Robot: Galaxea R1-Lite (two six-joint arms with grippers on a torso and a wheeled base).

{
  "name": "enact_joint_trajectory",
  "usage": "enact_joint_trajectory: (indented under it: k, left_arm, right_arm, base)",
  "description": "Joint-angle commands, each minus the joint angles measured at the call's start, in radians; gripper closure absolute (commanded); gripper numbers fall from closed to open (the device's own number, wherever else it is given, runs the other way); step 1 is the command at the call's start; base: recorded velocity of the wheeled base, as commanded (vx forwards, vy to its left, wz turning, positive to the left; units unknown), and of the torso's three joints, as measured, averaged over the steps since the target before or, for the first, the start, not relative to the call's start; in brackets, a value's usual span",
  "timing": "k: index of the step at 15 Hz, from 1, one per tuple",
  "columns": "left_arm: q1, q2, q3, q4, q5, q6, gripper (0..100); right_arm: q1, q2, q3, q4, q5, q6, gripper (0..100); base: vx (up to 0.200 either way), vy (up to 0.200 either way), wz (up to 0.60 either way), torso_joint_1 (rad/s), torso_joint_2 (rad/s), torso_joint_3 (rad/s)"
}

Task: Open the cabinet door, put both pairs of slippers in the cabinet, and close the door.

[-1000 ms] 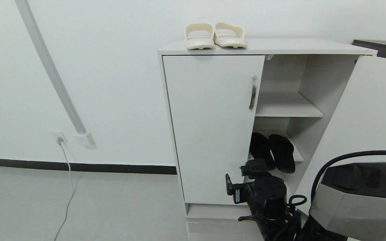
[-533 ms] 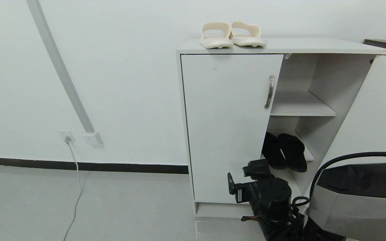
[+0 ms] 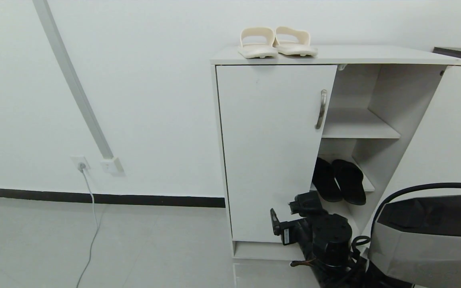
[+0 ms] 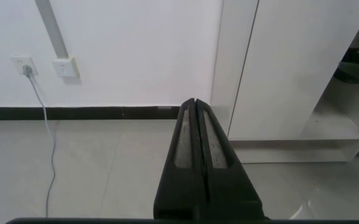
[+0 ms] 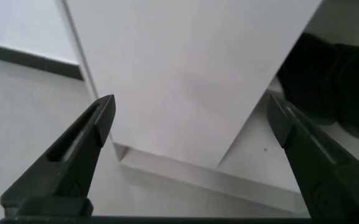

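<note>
My left gripper (image 4: 195, 107) has its fingers (image 4: 184, 140) pressed flat together, nothing between them. It hangs low over the floor (image 3: 154, 248), facing the cabinet's (image 3: 334, 56) outer side. My right gripper (image 5: 190, 111) has its fingers (image 5: 73, 149) spread wide apart. Between them I see the bottom corner of the closed door (image 3: 270, 160) and the plinth (image 3: 262, 251) under it.

In the head view that right arm sits at about five o'clock from the closed door, close in front of the cabinet's base. The black slippers (image 3: 339, 180) lie on the lower shelf (image 3: 368, 187) at one o'clock from the arm, side by side and toes inward. The beige slippers (image 3: 277, 42) stand on the cabinet top at its left end, heels near the front edge.

Edges I mind: the closed door's free edge, carrying the handle (image 3: 320, 109), bounds the open bay on one side. The swung-out door (image 3: 446, 132) at three o'clock bounds the other. The upper shelf (image 3: 354, 124) spans the bay between them.

Toward nine o'clock the floor runs wide, crossed by a cable (image 3: 92, 216) dropping from a wall socket (image 3: 80, 163).

Count: two pairs — four slippers; two doors, one shut, one open; two shelves; one handle.
</note>
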State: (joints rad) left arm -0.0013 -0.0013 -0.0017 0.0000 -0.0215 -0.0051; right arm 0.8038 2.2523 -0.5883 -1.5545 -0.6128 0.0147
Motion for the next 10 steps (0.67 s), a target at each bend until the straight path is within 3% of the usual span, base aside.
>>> enact_joint_trajectory:
  k: [1, 10]
  left_arm:
    - [0.000, 0.001, 0.000, 0.000, 0.000, 0.001, 100]
    - [0.000, 0.001, 0.000, 0.000, 0.000, -0.001, 100]
  right_arm:
    - [-0.002, 0.003, 0.013, -0.016, 0.001, -0.013, 0]
    - [0.000, 0.015, 0.015, -0.016, 0.011, -0.021, 0]
  base:
    - [0.000, 0.000, 0.00, 0.000, 0.00, 0.000]
    - [0.000, 0.000, 0.00, 0.000, -0.01, -0.018]
